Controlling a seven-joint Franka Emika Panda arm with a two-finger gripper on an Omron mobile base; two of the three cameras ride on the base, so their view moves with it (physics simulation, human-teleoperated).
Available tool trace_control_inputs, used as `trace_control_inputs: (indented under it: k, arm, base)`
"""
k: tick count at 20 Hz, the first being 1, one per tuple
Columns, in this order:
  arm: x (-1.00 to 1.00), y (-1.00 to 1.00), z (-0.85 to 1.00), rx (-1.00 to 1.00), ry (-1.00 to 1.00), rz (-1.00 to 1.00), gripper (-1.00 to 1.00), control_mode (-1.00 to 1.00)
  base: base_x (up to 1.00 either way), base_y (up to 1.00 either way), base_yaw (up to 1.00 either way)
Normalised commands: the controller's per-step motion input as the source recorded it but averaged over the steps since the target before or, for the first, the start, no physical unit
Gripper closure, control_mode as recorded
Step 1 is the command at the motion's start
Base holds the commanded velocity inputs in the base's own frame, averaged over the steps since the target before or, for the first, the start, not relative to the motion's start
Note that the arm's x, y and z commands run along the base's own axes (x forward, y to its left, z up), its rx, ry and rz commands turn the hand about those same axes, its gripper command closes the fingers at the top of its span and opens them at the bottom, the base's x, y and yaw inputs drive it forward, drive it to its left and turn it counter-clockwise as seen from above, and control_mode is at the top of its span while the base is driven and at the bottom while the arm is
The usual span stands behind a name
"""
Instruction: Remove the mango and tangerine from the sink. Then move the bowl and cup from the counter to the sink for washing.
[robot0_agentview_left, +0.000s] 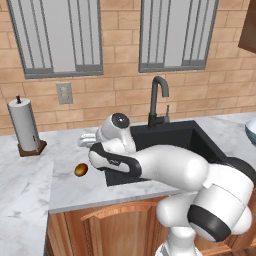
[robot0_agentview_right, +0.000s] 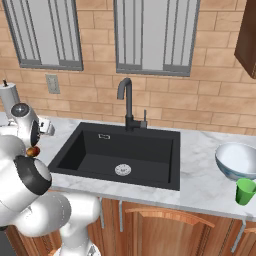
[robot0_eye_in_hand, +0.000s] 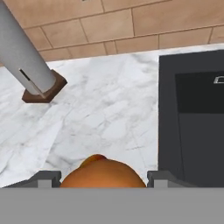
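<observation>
The counter (robot0_agentview_left: 60, 195) crosses the middle of both base views, with the sink (robot0_agentview_right: 150, 150) at the centre of the right one. The bowl (robot0_agentview_right: 235, 160) and green cup (robot0_agentview_right: 245, 191) stand at that view's right edge. The gripper (robot0_eye_in_hand: 103, 178) stands wide, and the mango (robot0_agentview_left: 81, 170), left of the sink, sits between its tips at the hand view's bottom. I cannot tell whether they grip it.

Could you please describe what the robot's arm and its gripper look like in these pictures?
The arm is glossy white, built of thick rounded segments, with dark, nearly black bands and caps at the joints. One round cap near the wrist has a dark disc with a small light centre. The gripper is a white block; in the hand view its jaws end in small dark grey tips. No loose cables are visible.
</observation>
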Motion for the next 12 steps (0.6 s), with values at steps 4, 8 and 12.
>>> trace_control_inputs:
  k: [4, 8, 12]
  arm:
    - [0.03, 0.22, -0.06, 0.02, 0.03, 0.00, 1.00, -1.00]
    - [0.05, 0.20, -0.13, 0.00, 0.05, 0.00, 1.00, -1.00]
    - [0.09, 0.17, -0.12, 0.00, 0.05, 0.00, 1.00, -1.00]
  base:
    - [0.00, 0.00, 0.00]
    - [0.00, 0.00, 0.00]
    - [0.00, 0.00, 0.00]
